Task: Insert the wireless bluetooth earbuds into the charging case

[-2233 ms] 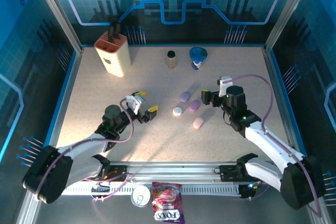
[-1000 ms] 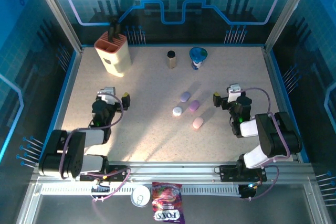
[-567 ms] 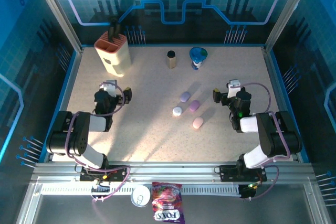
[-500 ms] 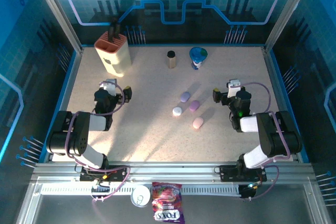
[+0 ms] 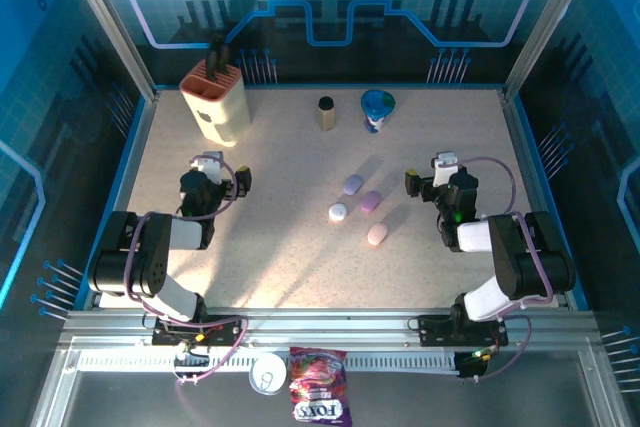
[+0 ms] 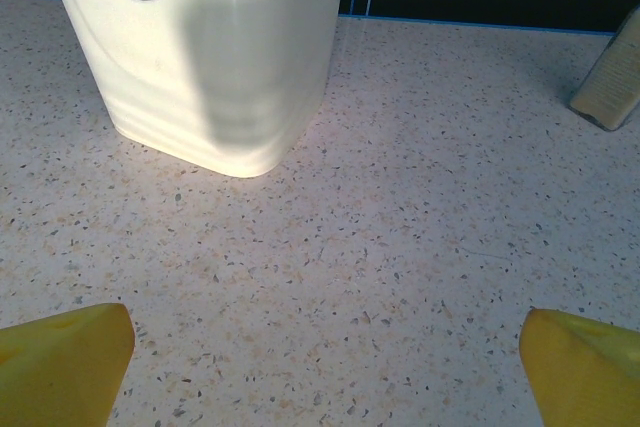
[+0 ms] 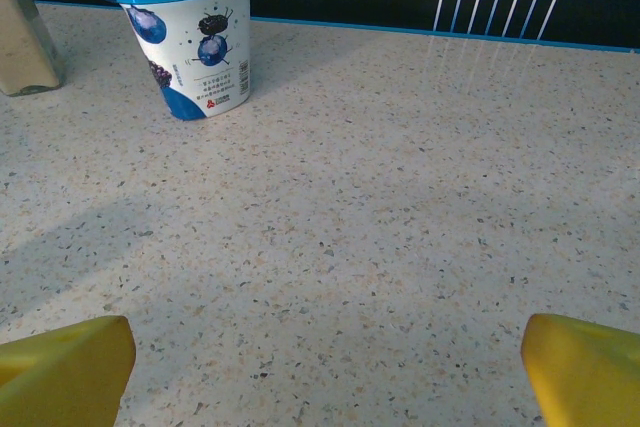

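Several pebble-shaped charging cases lie closed mid-table: a purple case (image 5: 352,184), a lilac case (image 5: 371,201), a white-and-pink case (image 5: 338,212) and a pink case (image 5: 377,235). The earbuds are hidden from view. My left gripper (image 5: 215,179) rests folded back at the left, well away from the cases. It is open, and bare tabletop lies between its yellow fingertips (image 6: 70,357). My right gripper (image 5: 438,185) sits to the right of the cases, also open over bare table, and its yellow fingertips (image 7: 580,367) stand wide apart.
A cream knife block (image 5: 214,102) stands at the back left, close ahead of the left gripper (image 6: 325,337). A black-topped shaker (image 5: 326,113) and a blue yogurt cup (image 7: 190,37) stand at the back centre. A candy bag (image 5: 317,399) and a can (image 5: 268,374) lie off the front edge.
Both arms have drawn back from the cases into folded poses at the sides. The left gripper moved a little farther back in the last second. Nothing has moved since half a second ago.
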Tool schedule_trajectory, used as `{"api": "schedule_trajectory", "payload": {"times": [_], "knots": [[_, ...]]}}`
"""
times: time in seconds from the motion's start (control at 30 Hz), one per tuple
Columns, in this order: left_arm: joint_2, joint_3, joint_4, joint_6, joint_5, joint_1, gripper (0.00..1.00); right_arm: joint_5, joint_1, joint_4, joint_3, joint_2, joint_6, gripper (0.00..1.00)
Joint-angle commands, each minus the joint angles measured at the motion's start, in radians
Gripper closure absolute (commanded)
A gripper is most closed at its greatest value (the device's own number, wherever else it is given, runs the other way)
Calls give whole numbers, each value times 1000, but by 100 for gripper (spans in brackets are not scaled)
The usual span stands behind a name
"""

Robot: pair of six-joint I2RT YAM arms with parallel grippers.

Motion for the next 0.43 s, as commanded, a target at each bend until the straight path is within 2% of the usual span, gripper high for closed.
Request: {"api": "schedule_trajectory", "payload": {"times": [0.0,0.4], "knots": [[2,9,-2,-4,8,3,1,6,-15,-1,16,2,5,0],[3,7,-1,-2,5,0,1,7,-14,0,14,2,4,0]]}}
